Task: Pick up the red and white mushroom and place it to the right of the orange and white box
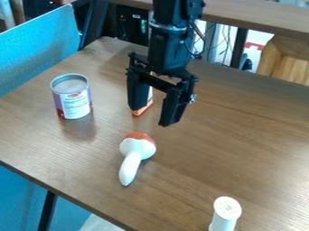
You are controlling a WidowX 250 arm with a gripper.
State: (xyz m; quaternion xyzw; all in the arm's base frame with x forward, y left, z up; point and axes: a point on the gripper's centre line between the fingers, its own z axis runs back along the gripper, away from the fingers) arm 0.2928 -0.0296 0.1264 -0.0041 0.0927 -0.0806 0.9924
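Over the table (pixel 241 144), I have the gripper (pixel 152 116) spread wide and apparently empty, at what I judge a pre-grasp step; reaching the red-topped white object (pixel 138 147) lying nearer the camera calls for alignment, then lowering.

No words, numbers or signs could be read. The can (pixel 70 92) at the left bore a label (pixel 76 106) with a red mark and print too small to make out.
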